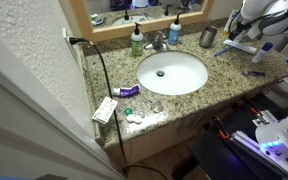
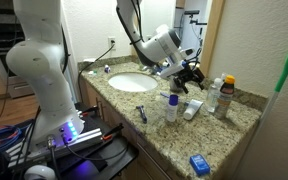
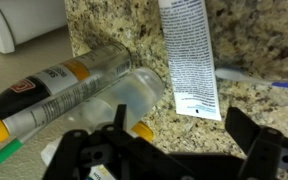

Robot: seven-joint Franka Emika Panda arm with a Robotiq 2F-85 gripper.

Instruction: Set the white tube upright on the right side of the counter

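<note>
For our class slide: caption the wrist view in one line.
Open gripper near a white tube and a yellow-labelled bottle on the counter.

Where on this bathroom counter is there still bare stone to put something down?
Barest is the front strip of counter, bordered by the sink, the razor and the small blue box. Crowded: the wall end, where bottles stand beside the open gripper, and the opposite corner around the flat white box.
</note>
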